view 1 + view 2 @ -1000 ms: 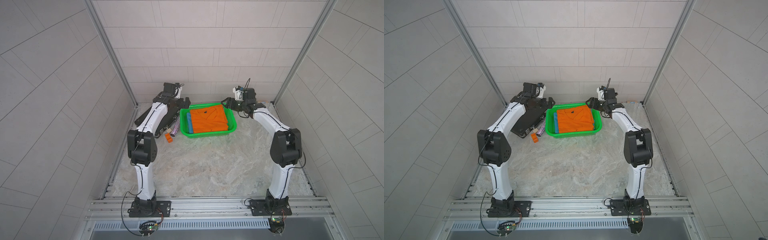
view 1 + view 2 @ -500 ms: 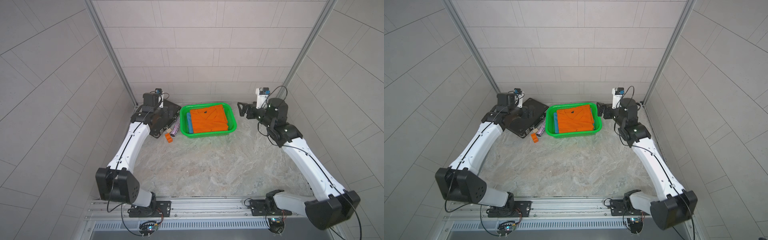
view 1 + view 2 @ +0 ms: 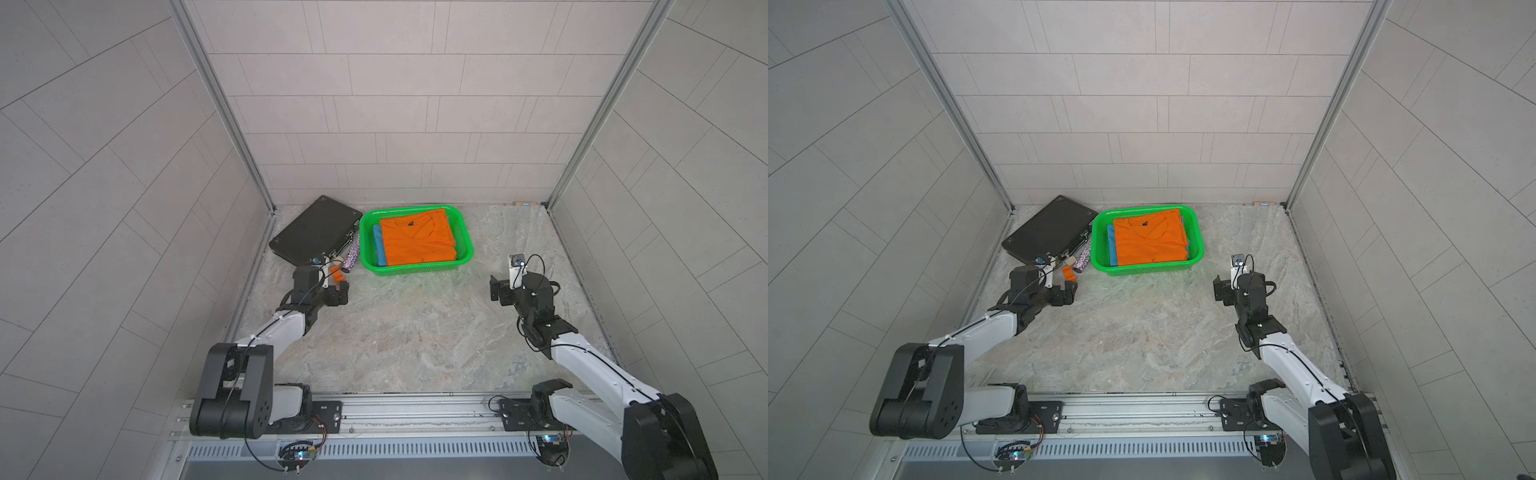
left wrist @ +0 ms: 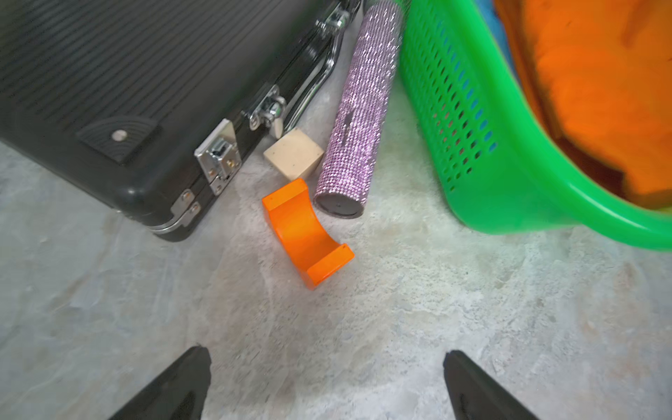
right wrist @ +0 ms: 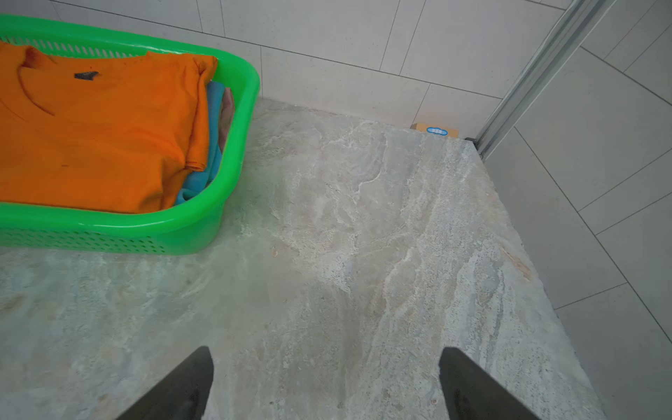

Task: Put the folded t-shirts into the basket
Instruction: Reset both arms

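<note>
Three folded t-shirts (image 3: 415,239) are lying stacked inside the green basket (image 3: 415,270) at the far side of the stone table (image 3: 415,340). The orange shirt (image 3: 1148,241) is lying on top and the teal shirt (image 3: 379,249) is peeking out along the basket's left end in both top views. Both arms are hovering over the table on the near side of the basket: the left gripper (image 3: 340,294) is hanging just off its near-left corner and the right gripper (image 3: 498,291) off its near-right corner, each with fingers spread wide and carrying nothing. The basket is lying farther out than both tools and between them, its long axis running left to right, and neither arm is looking clearly nearer. With no shirt showing anywhere on the bare table, the job is looking finished and no further reach seems called for. The right wrist camera is giving what the top views are not: a sliver of the pink shirt (image 5: 228,109) tucked under the teal layer at the basket's right end. The left wrist camera is picking out the clutter between the basket and the black case (image 4: 109,91): a glittery tube (image 4: 358,109), a wooden cube (image 4: 294,158) and an orange curved block (image 4: 305,232).
</note>
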`<state>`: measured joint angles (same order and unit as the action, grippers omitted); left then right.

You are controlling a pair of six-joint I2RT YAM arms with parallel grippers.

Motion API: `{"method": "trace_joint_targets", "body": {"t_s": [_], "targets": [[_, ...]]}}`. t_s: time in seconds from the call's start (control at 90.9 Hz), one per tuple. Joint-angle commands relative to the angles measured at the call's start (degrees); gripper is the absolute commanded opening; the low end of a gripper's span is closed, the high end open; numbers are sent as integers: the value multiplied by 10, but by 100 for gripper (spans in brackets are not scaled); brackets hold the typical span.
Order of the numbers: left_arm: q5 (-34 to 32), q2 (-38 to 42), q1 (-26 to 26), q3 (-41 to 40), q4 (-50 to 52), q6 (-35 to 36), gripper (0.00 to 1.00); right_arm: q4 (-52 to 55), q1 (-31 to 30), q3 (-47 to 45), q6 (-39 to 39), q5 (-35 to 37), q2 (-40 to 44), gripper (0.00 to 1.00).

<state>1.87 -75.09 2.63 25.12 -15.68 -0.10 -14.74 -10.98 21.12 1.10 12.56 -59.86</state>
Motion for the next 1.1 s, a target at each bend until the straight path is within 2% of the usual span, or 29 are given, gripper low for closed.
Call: {"method": "trace_joint_targets", "body": {"t_s": [0.0,0.143,0.231,0.33,0.363,0.44,0.506,0.572,0.66,0.715,0.847,0.935,0.99,1.045,1.089], "targets": [[42,4,0,-32,-199,-9,100,-230,11,-43,18,22,-71,100],[10,-13,6,-6,-162,-22,100,-449,19,-70,19,35,-217,100],[-23,-21,17,3,-151,-28,100,-473,32,-62,-6,37,-261,100],[-70,-34,46,22,-128,-16,100,-510,76,-57,-37,-14,-302,100],[-80,-34,52,23,-127,-13,100,-487,83,-45,-38,-30,-300,100],[-94,-35,57,24,-127,-13,100,-361,94,-5,-36,-67,-274,100],[-123,-43,74,34,-116,-5,100,-389,101,-6,-40,-79,-289,100],[-198,-54,104,45,-106,-2,100,-379,102,-1,-41,-77,-285,100],[-211,-48,112,40,-110,31,100,-325,103,19,-49,-68,-280,100],[-227,-49,108,12,-176,56,100,-330,105,17,-51,-68,-281,100],[-199,-77,73,-25,-285,49,100,-326,105,19,-51,-69,-280,100],[-155,-88,45,-18,-275,28,100,-325,105,18,-51,-69,-280,100],[-120,-116,18,-24,-308,13,100,-325,105,19,-51,-69,-280,100],[-108,-144,8,-26,-354,6,100,-324,104,19,-51,-68,-280,100],[-109,-138,8,-19,-332,5,100,-324,105,19,-51,-69,-280,100]]}}
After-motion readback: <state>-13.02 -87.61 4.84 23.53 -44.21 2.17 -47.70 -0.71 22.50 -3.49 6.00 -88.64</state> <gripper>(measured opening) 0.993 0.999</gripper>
